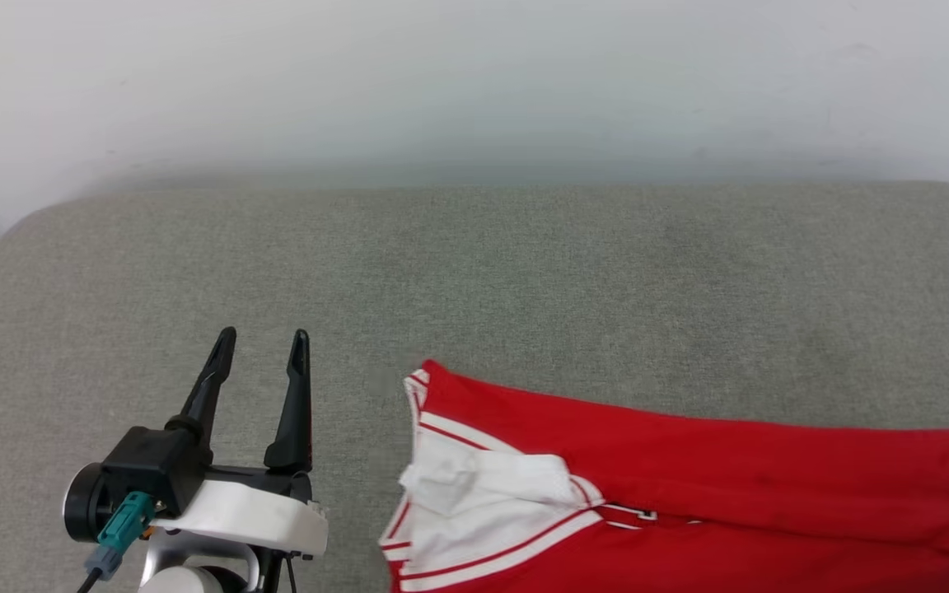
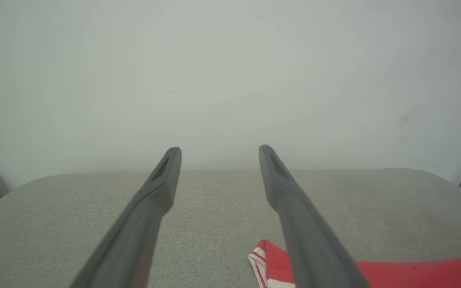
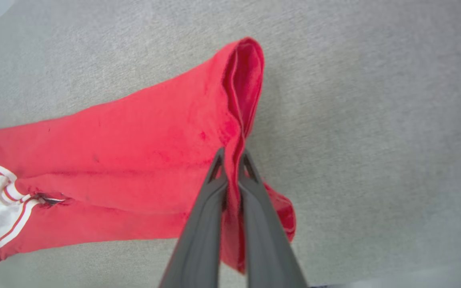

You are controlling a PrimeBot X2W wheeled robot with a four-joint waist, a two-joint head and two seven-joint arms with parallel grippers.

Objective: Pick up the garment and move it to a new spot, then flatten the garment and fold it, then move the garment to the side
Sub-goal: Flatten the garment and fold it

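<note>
The red garment (image 1: 689,486) lies folded into a long band on the grey cushion, its white sleeve with red striped trim (image 1: 474,502) at the left end. My left gripper (image 1: 264,338) stands open left of the sleeve, apart from the cloth and holding nothing. From the left wrist, the garment's corner (image 2: 270,260) peeks out beside the right finger. In the right wrist view my right gripper (image 3: 231,154) is shut on the garment's red edge (image 3: 238,100), which rises in a fold between the fingers. The lettering is hidden.
The grey cushion (image 1: 474,272) stretches wide behind and left of the garment, with a pale wall (image 1: 474,82) along its back edge. Its rounded left corner (image 1: 21,231) drops off at the far left.
</note>
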